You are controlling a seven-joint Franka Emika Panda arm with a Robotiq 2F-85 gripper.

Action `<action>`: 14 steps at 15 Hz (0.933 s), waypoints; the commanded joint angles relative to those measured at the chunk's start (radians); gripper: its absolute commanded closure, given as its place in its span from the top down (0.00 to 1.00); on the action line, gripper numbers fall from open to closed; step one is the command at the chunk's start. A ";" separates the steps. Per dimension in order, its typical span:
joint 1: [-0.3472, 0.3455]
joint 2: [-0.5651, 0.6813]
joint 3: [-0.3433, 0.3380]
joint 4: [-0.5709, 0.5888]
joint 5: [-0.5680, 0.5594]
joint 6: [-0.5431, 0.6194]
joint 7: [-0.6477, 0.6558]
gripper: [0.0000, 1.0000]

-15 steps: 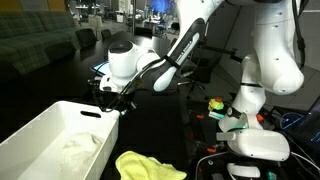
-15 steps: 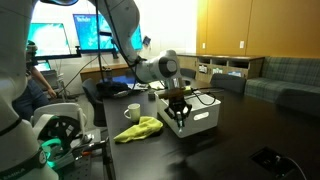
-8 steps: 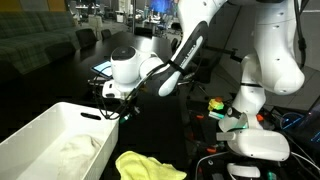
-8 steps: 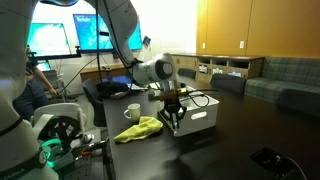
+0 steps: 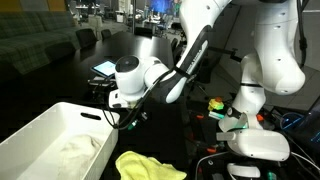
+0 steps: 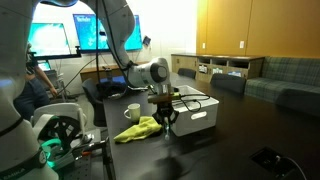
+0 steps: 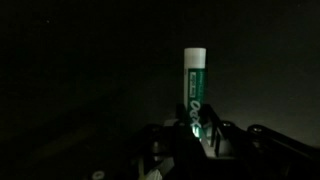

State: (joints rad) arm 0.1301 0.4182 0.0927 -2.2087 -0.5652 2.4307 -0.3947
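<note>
In the wrist view my gripper [image 7: 195,132] is shut on a green marker [image 7: 194,88] with a white cap, which points away from the camera over a dark tabletop. In both exterior views the gripper [image 5: 136,118] [image 6: 166,122] hangs low over the black table, just beside the near wall of a white bin [image 5: 40,128] [image 6: 203,118] and outside it. A yellow cloth [image 5: 146,166] [image 6: 141,127] lies on the table close by. The marker is small but can be made out in the exterior views.
A white cloth [image 5: 72,152] lies inside the bin. A white mug [image 6: 132,112] stands behind the yellow cloth. My own white robot base with cables [image 5: 258,140] stands at the table's side. Monitors [image 6: 55,40] and sofas are in the background.
My gripper has moved along the outside of the bin and lower toward the table, nearer the yellow cloth, still holding the marker.
</note>
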 commanded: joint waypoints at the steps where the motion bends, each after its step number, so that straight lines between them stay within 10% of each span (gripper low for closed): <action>1: 0.020 -0.044 0.031 -0.050 -0.008 0.070 0.001 0.13; 14: -0.037 -0.074 0.241 -0.023 0.314 0.175 -0.275 0.13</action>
State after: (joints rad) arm 0.1308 0.3770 0.2772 -2.2322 -0.3529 2.6154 -0.5675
